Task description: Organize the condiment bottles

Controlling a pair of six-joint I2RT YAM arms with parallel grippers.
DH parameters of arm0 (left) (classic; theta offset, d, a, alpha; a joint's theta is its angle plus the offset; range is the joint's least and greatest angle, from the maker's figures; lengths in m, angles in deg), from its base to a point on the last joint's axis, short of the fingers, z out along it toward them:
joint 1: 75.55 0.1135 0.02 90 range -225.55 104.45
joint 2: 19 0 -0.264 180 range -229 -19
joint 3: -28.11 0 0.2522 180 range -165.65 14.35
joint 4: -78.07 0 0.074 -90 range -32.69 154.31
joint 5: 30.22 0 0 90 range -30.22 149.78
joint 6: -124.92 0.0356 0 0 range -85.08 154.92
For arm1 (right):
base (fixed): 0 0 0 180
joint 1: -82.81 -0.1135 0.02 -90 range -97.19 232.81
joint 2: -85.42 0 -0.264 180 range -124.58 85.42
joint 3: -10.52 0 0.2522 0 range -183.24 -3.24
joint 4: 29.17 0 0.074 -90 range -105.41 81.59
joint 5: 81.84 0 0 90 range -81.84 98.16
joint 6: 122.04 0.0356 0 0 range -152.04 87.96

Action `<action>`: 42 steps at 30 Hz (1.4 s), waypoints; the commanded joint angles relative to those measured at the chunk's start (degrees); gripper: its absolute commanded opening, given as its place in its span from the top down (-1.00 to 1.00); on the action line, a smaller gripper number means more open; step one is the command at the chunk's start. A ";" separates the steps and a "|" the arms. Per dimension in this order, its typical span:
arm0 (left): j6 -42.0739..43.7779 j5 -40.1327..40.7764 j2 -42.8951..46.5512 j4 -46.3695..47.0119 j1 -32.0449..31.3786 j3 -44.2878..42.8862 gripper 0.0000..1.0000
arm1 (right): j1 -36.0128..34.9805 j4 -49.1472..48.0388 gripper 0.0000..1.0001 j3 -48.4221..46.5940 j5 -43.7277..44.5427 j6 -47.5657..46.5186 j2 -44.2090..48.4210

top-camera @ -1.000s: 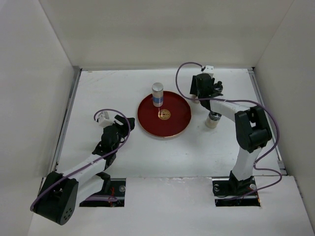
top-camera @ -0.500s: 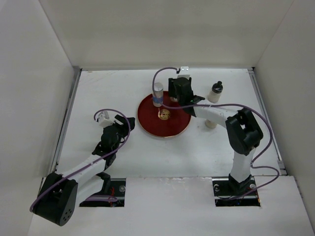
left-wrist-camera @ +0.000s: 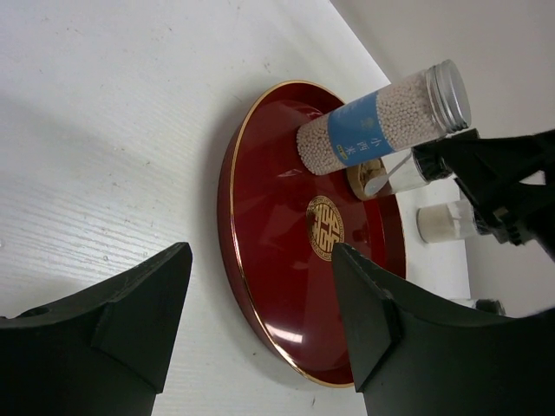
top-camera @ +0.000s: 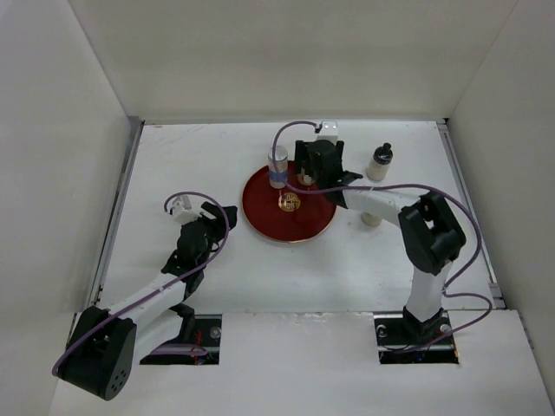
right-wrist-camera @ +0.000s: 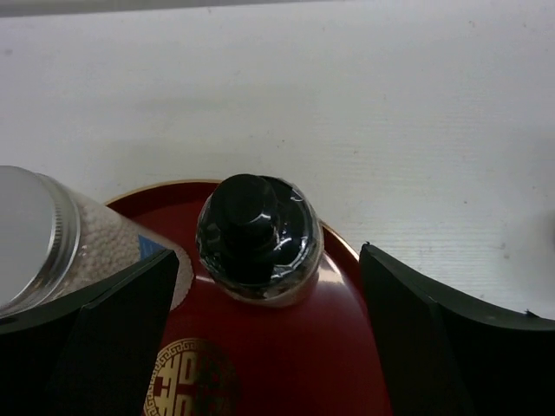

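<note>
Blue label (left-wrist-camera: 368,134) characters illegible

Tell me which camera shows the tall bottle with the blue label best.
The left wrist view: the tall bottle shows whole, silver cap, blue label and white beads, standing on the red plate. The top external view shows it small, from above. The right wrist view catches only its cap and upper side at the left edge.
</note>
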 commanded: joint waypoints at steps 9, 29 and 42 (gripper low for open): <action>0.36 -0.11 -0.67 2.99 -0.54 -0.66 -0.27 | 16.73 -1.56 -0.90 10.02 2.87 0.64 17.06; 0.98 0.06 -3.14 4.31 -0.37 -0.66 -0.27 | 25.89 -1.82 -0.43 3.44 -5.03 -1.55 3.96; 1.24 0.15 0.37 3.52 -0.37 -0.22 -0.27 | 15.54 -6.40 -0.12 10.90 -0.89 -4.19 25.92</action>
